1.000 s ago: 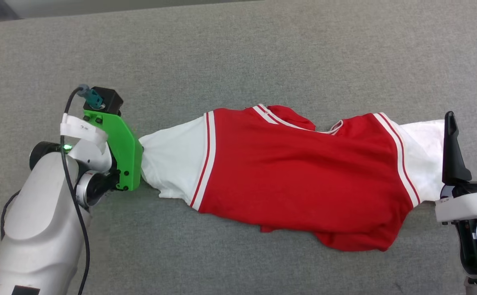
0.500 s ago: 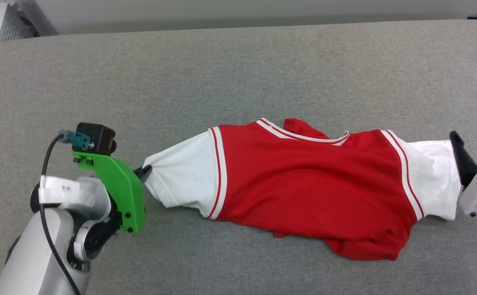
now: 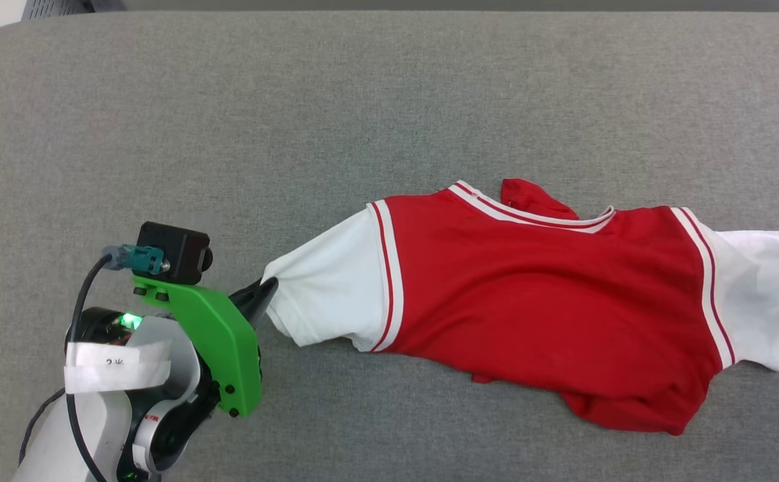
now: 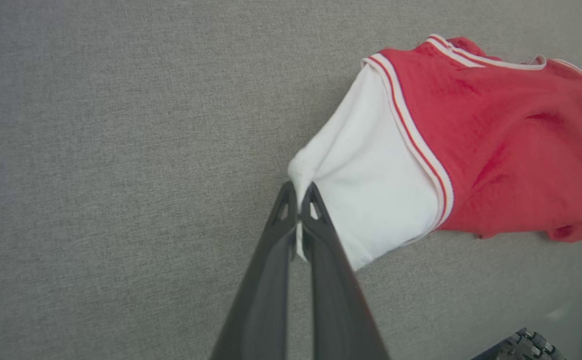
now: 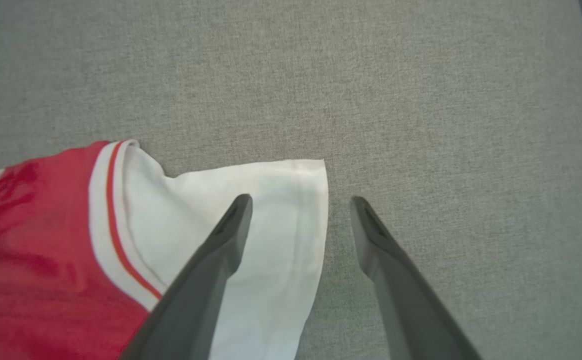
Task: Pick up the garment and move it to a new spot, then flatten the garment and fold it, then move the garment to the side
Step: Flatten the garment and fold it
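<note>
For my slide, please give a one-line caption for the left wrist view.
Left gripper pinching the white sleeve of the garment on a grey surface.

Three cameras over one grey surface, all aimed downward.

Head view: high, steep downward look, the widest; takes in the whole garment lying across, with the left gripper at its left end. Left wrist view: low and close, looks along its own fingers at the left sleeve, with the red body beyond. Right wrist view: close, almost straight down past the right gripper onto the right sleeve. Each wrist view shares one sleeve with the head view; the two wrist views share the red body.
</note>
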